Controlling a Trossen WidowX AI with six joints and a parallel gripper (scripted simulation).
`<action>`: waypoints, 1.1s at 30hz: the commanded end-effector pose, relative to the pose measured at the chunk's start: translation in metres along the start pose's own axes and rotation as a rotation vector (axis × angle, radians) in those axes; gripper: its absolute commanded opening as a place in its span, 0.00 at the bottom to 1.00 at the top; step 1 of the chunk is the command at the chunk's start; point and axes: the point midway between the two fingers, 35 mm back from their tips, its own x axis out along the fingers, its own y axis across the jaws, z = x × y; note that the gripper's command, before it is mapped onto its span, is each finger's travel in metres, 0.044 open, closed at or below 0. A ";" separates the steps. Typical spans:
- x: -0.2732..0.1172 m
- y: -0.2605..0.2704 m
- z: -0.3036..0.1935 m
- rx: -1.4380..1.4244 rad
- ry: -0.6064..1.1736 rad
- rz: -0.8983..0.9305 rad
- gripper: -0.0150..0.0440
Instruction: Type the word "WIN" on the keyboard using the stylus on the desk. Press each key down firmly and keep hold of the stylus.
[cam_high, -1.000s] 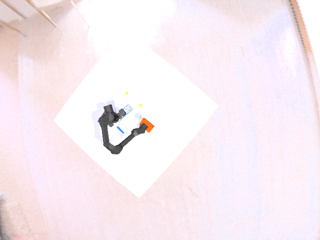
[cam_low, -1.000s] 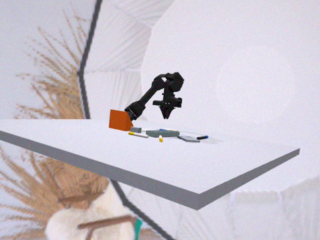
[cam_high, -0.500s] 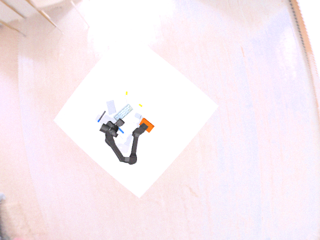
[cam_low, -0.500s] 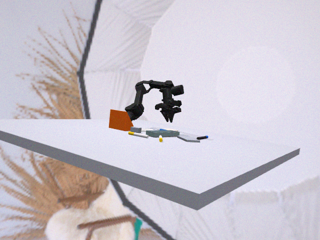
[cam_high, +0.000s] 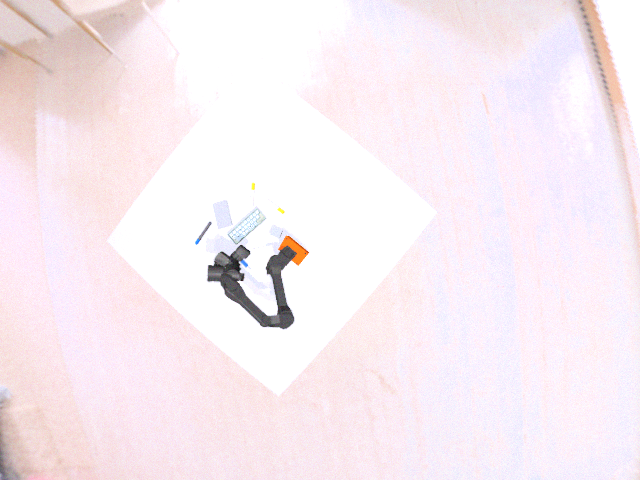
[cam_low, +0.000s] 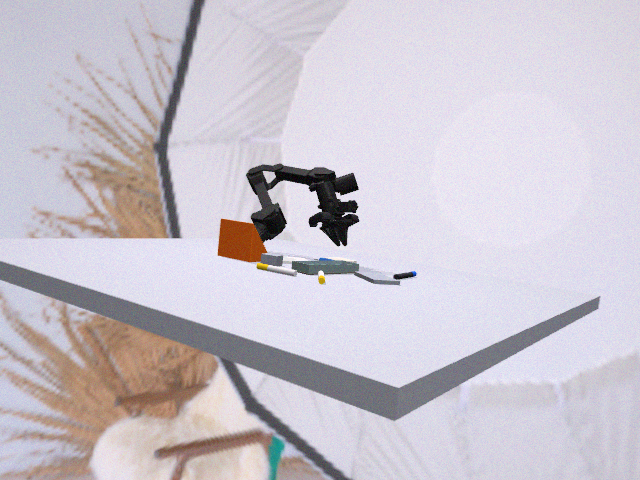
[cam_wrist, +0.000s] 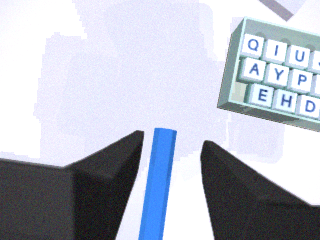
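The blue stylus lies on the desk, partly hidden by the arm in the top view. My gripper is partly open and empty, pointing down above the desk. In the wrist view the stylus's end shows between the two fingertips, nearer the left one, but the stylus lies below them. The green-grey keyboard is off to the upper right in the wrist view. Its I key shows there; W and N are out of that view.
An orange block stands by the arm's base. A grey slab and a dark pen with a blue end lie beside the keyboard. Two yellow-ended pens and a small grey block lie on its other sides.
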 end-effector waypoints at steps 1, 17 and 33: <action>0.002 0.001 -0.002 0.002 -0.008 0.003 0.51; 0.015 0.001 -0.009 0.002 -0.009 0.004 0.51; 0.027 0.001 -0.014 0.002 -0.009 0.005 0.51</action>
